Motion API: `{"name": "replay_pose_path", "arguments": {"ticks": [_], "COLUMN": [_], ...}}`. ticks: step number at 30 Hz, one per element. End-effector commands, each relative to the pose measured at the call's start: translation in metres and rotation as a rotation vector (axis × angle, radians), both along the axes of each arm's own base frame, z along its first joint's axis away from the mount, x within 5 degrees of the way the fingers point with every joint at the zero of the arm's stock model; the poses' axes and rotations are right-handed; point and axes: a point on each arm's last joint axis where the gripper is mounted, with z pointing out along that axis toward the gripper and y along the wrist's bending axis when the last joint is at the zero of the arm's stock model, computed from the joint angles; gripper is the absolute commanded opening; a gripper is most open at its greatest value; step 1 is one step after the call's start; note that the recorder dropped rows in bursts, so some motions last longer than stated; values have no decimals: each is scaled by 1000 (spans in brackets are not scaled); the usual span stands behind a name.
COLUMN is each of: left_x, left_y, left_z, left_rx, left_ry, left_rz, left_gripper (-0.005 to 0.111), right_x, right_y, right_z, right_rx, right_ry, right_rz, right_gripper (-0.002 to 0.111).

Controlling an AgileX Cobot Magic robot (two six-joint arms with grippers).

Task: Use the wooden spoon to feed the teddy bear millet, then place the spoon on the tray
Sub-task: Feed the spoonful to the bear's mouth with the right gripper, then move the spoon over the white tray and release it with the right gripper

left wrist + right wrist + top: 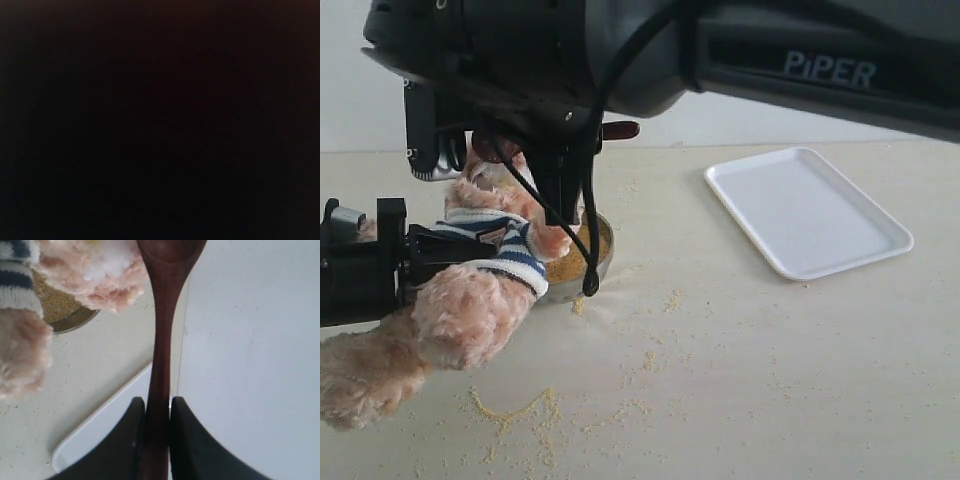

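Feeding time at the bench: the right gripper has its two dark fingers clamped on the slim handle of the wooden spoon; the spoon's round end sits just beside the pale fluff of the teddy bear, though whether it touches the fur, or carries any grain, cannot be told, since the frame cuts it off. The left gripper appears closed on the bear's striped middle, propping it over the steel bowl of millet; its own camera shows only black. The white tray lies empty and well apart on the right side of the table, where loose grains are scattered in front of the bear and bowl.

The feeding looks to be at the mouth, with the trip to the tray not yet made. The risks are plain: the grip is low on a thin, smooth handle, so a nudge against the plush could twist the spoon and tip grain onto the table; a black cable hangs from the right arm at the bowl's rim and could snag it as the arm swings away; a release made too high or too early could send the spoon skidding off the tray's low rim.
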Motion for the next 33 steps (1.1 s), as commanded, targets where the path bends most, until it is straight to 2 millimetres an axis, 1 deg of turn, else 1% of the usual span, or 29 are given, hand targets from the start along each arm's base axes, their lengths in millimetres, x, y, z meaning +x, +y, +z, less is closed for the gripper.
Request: {"name": "replay_pose_path", "arguments": {"ticks": [1,3,4,7,11,14,16,18,19,20,21,22,23,24,25,27,29,30,31,32,33], "left_x": [2,2,2,2,2,2,5,5,5,5,5,6,7,7,8,8,8,8,8,8,8], "left_y": [-3,-3,-3,-3,-3,-3,-2,-2,-2,-2,-1,5,11,17,24,31,31,31,31,31,31], "left_z": [7,7,7,7,7,7,9,9,9,9,9,9,9,9,9,9,9,9,9,9,9], "left_rx": [-26,-26,-26,-26,-26,-26,-24,-22,-21,-21,-21,-20,-23,-24,-28,-29,-29,-29,-29,-29,-29], "left_ry": [-35,-35,-35,-35,-35,-35,-47,-51,-54,-54,-54,-54,-47,-45,-36,-35,-35,-35,-35,-35,-35], "left_rz": [-12,-12,-12,-12,-12,-12,-12,-13,-14,-14,-10,12,37,57,87,112,112,112,112,112,112], "left_gripper": [5,5,5,5,5,5,5,5,5,5,5,5,5,5,5,5,5,5,5,5,5], "right_x": [-3,-12,-14,-12,-14,-16,-19,-4,3,12,19,30,37,43,50,61,68,76,80,83,85], "right_y": [0,7,8,5,6,5,-9,-53,-73,-108,-131,-167,-196,-219,-248,-281,-303,-313,-316,-313,-308], "right_z": [6,9,9,11,9,10,30,65,78,98,108,122,130,136,139,137,116,87,66,41,27], "right_rx": [-22,-40,-44,-55,-29,44,164,332,404,540,622,715,756,777,805,888,882,868,862,888,942], "right_ry": [-42,-86,-85,-114,-86,-65,18,98,128,195,226,228,194,161,131,151,200,214,221,239,249], "right_rz": [8,37,36,9,-1,-48,-90,-190,-239,-319,-373,-460,-530,-585,-664,-763,-858,-900,-909,-903,-887], "right_gripper": [0,0,0,0,0,0,0,0,0,0,0,0,0,0,0,0,0,0,0,0,0]}}
